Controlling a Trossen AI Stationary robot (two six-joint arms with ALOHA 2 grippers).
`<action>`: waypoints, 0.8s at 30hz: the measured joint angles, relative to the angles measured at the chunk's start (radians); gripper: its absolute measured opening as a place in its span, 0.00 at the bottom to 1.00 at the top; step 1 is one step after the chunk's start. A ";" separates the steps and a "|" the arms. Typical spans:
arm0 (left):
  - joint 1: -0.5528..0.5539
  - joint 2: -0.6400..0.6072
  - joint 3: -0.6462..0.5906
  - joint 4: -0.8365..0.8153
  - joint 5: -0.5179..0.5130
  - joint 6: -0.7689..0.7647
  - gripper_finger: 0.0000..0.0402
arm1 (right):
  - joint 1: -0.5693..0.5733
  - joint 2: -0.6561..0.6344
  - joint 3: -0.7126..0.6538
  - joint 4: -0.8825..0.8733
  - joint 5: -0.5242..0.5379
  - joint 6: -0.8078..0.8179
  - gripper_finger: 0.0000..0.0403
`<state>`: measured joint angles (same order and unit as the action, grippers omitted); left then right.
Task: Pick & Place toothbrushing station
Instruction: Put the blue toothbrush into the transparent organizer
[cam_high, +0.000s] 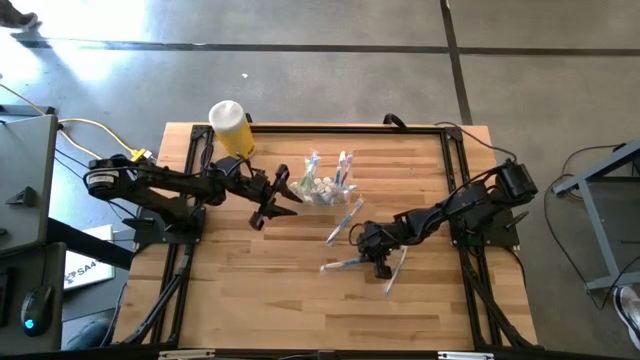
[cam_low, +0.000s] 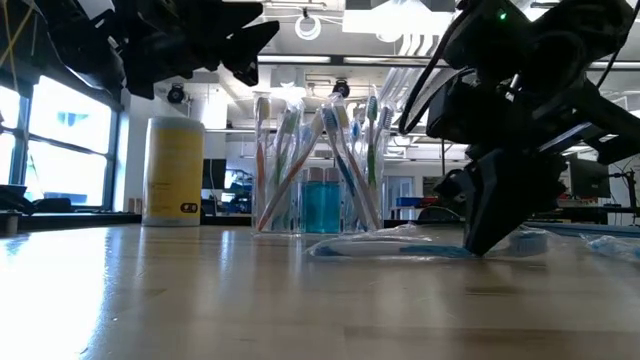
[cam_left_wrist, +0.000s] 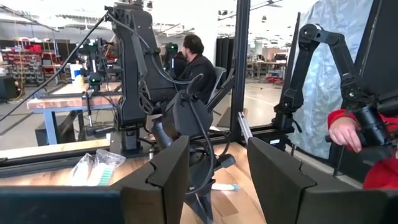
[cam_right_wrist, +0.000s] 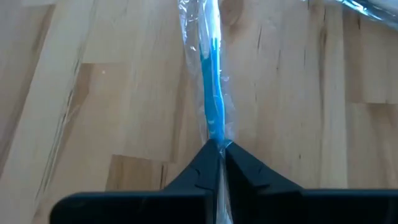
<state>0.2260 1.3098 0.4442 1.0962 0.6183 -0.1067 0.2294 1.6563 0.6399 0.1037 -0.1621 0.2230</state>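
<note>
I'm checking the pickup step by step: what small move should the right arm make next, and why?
Probably a short straight lift. The right gripper is shut on the blue toothbrush in its clear wrapper, which lies flat on the table; the holder cup stands a little way off.

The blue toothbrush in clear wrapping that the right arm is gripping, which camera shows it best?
The right wrist view: the wrapped blue toothbrush fills it, pinched at the right gripper. The high view shows it tiny; the low view edge-on; the left wrist view not at all.
</note>
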 joint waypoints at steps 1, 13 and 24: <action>0.000 0.000 0.000 0.000 0.000 0.004 0.39 | 0.005 -0.007 0.000 -0.008 0.008 0.000 0.02; -0.085 0.001 0.006 -0.036 -0.067 -0.184 0.39 | 0.152 -0.199 0.089 -0.214 0.465 -0.232 0.01; -0.151 0.001 0.163 -0.458 -0.138 -0.396 0.39 | 0.271 -0.196 0.223 -0.129 0.889 -0.809 0.01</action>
<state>0.0754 1.3109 0.6070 0.6386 0.4798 -0.5029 0.4999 1.4599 0.8625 -0.0256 0.7273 -0.5856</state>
